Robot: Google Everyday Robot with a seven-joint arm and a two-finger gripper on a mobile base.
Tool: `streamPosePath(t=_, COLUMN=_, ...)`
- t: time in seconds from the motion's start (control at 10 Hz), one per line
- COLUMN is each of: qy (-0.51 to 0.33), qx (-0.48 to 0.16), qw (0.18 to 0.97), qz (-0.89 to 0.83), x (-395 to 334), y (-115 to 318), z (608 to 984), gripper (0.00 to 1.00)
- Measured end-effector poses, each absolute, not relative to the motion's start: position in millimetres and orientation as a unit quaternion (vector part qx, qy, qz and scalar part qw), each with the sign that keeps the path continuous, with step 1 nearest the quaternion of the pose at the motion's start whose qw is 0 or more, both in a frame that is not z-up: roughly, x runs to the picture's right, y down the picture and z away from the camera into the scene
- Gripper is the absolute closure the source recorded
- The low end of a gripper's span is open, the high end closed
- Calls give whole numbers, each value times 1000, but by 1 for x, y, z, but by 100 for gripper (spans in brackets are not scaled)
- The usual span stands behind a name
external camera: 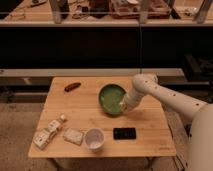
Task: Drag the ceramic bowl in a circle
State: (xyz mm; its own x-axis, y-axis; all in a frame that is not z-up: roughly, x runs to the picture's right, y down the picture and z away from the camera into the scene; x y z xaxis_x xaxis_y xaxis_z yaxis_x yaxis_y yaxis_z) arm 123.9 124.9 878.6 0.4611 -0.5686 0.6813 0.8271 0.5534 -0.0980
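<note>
Gripper point(123, 106) at right of ceramic bowl point(110, 96), cup point(94, 139) in front

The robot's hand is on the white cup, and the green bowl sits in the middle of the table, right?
Not quite. The gripper is at the right rim of the ceramic bowl, not on the white cup, which stands apart. The camera view shows it. The bowl is in the middle of the table.
</note>
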Motion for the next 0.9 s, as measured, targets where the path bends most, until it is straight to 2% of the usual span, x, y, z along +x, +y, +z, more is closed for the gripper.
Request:
streamPosePath(t=0.2, qy=-309, qx=-197, qw=828, qz=-424, x=123, y=118, z=871, gripper=80)
streamPosePath(t=0.3, qy=-310, qx=-185, qw=828, qz=-428, x=125, y=109, z=858, gripper=67)
streamPosePath(t=0.5, qy=-312, qx=-172, qw=828, qz=-433, x=126, y=98, z=842, gripper=48)
streamPosePath(t=0.6, qy=-311, qx=-169, qw=827, qz=-437, x=124, y=96, z=840, gripper=40)
streamPosePath(t=0.7, qy=-309, qx=-166, qw=823, qz=-446, x=119, y=97, z=842, gripper=27)
streamPosePath(t=0.9, qy=-300, qx=-168, qw=817, qz=-462, x=112, y=98, z=857, gripper=20)
